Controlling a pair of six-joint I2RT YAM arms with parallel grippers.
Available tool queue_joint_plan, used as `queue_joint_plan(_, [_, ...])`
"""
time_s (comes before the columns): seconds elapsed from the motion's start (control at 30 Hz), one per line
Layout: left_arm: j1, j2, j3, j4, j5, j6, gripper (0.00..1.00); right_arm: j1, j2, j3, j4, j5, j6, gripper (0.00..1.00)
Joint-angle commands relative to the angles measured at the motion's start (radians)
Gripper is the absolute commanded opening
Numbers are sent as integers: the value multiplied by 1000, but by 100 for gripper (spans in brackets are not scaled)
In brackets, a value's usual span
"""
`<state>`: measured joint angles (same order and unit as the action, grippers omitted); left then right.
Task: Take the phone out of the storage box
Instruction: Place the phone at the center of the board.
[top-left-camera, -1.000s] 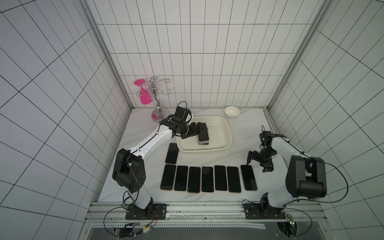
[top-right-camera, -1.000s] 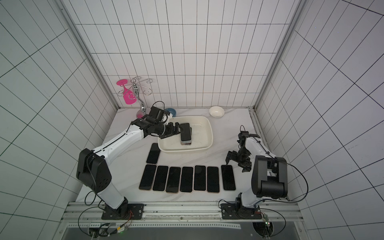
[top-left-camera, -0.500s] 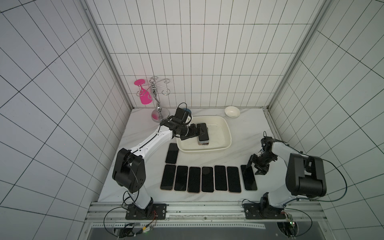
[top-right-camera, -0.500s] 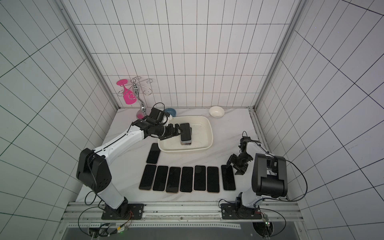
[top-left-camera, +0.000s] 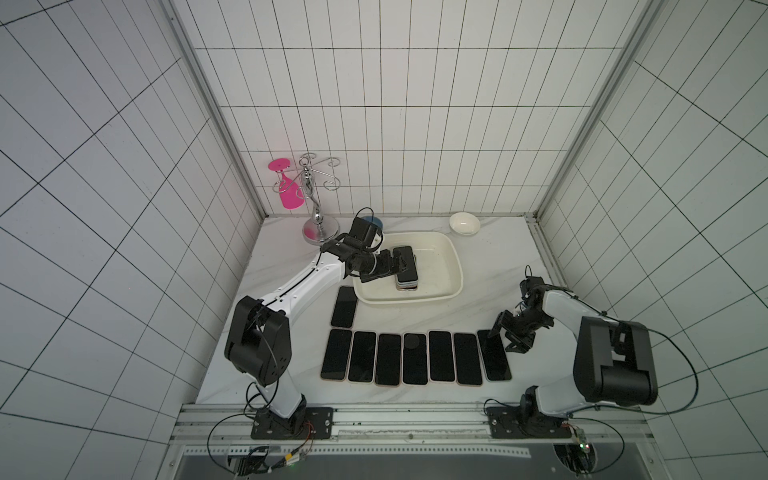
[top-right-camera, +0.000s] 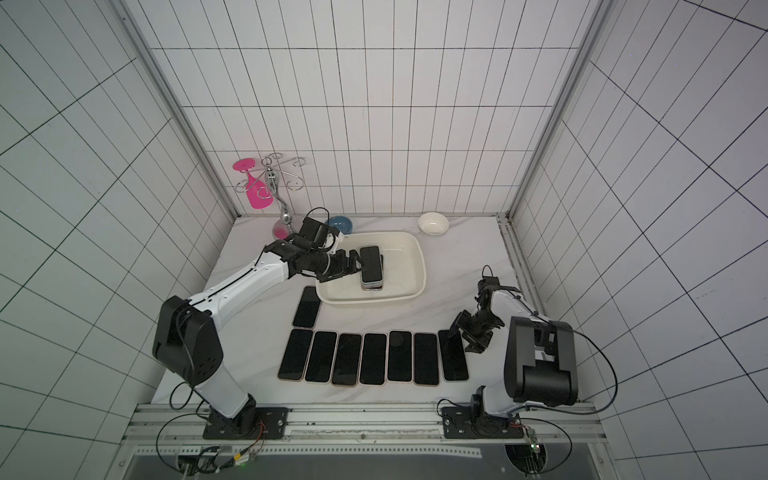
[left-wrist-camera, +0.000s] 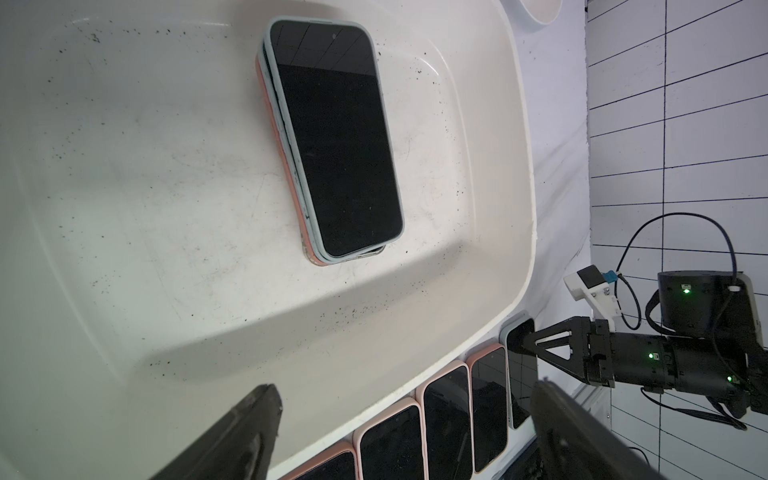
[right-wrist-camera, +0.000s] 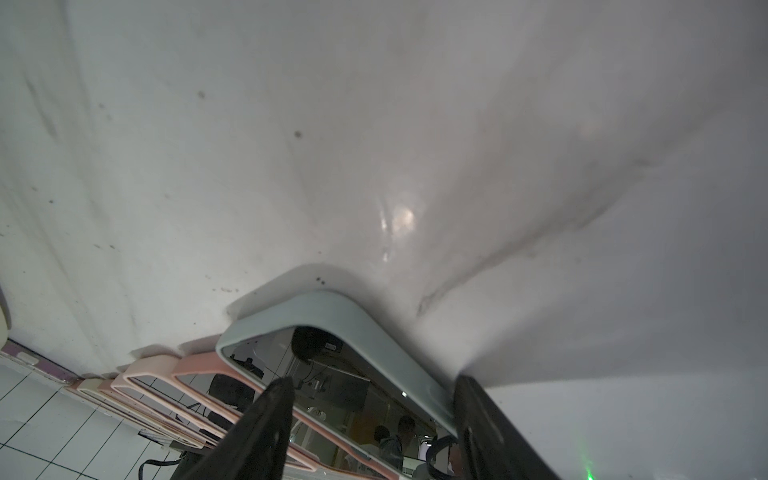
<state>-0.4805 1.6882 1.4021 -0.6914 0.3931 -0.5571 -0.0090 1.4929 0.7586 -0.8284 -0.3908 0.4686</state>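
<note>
A: Where to grasp the phone (left-wrist-camera: 336, 137)?
B: Atop the stack (left-wrist-camera: 277, 137) inside the storage box (top-left-camera: 454, 266), screen up. Stiff, glassy, probably slippery; better across the long cased edges. Left gripper (left-wrist-camera: 403, 388) wide open beside it, empty.
A: Surroundings?
B: Smooth marbled desk (top-left-camera: 436, 318), tiled walls (top-left-camera: 374, 124). Right gripper (right-wrist-camera: 372, 382) astride the end phone (right-wrist-camera: 332, 318) of the row (top-left-camera: 413, 359); gripping or not, cannot tell.

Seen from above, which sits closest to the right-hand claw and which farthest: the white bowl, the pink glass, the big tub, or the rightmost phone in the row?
From the right gripper, in a top view:
1. End phone, beside it at the row's end.
2. Storage box, mid-table.
3. White bowl, by the back wall.
4. Pink glass, far back-left corner.
</note>
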Motion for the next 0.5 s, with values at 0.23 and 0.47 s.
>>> queue_joint_plan(0.23, [1, -9, 2, 24, -19, 5, 98, 27, -41, -78, 1, -54, 65, 66])
queue_joint_plan(0.47, [-13, 60, 80, 11, -102, 11, 98, 34, -73, -70, 0, -77, 90, 70])
